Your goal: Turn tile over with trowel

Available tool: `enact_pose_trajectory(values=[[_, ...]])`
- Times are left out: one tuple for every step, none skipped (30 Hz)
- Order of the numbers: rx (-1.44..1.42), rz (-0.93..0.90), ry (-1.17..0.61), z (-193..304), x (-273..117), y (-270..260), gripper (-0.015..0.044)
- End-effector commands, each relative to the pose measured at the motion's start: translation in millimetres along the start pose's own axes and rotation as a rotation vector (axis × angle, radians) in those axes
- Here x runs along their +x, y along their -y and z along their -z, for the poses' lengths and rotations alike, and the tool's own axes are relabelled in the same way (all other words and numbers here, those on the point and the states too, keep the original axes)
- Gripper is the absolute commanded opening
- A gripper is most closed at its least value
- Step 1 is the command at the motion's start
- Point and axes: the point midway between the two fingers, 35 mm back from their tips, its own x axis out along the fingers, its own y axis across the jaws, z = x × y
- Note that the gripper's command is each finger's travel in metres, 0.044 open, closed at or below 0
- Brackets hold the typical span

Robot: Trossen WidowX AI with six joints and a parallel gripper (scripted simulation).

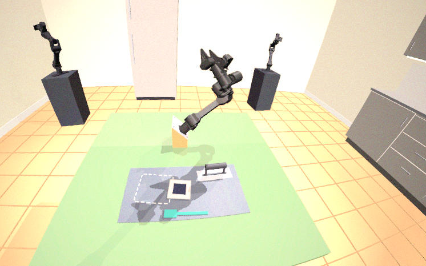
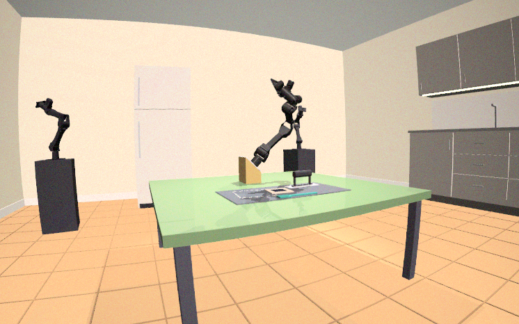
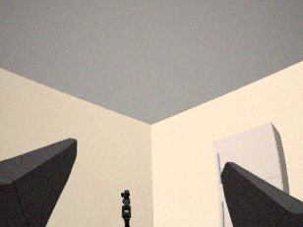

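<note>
We see the black two-fingered gripper (image 1: 207,52) (image 2: 274,81) (image 3: 152,160) open and raised, presumably for clearance, with the flat teal trowel (image 1: 192,213) (image 2: 297,195) beside the dark-centred cream square tile (image 1: 179,197) (image 2: 268,191), likely for easy reach.

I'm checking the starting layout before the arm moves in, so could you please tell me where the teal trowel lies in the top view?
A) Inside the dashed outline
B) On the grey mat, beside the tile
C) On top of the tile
B: the teal trowel lies flat on the grey mat, apart from the tile.
</note>
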Motion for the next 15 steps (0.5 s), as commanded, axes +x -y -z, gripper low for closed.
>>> enact_pose_trajectory(values=[[0.000,0.000,0.000,0.0,0.0,0.0,0.0374],[0.000,0.000,0.000,0.0,0.0,0.0,0.0348],[0.000,0.000,0.000,0.0,0.0,0.0,0.0321],[0.000,0.000,0.000,0.0,0.0,0.0,0.0295],[0.000,0.000,0.000,0.0,0.0,0.0,0.0269],[0.000,0.000,0.000,0.0,0.0,0.0,0.0243],[0.000,0.000,0.000,0.0,0.0,0.0,0.0216],[0.000,0.000,0.000,0.0,0.0,0.0,0.0190],[0.000,0.000,0.000,0.0,0.0,0.0,0.0164],[0.000,0.000,0.000,0.0,0.0,0.0,0.0138],[0.000,0.000,0.000,0.0,0.0,0.0,0.0111],[0.000,0.000,0.000,0.0,0.0,0.0,0.0100],[0.000,0.000,0.000,0.0,0.0,0.0,0.0100],[0.000,0.000,0.000,0.0,0.0,0.0,0.0100],[0.000,0.000,0.000,0.0,0.0,0.0,0.0100]])
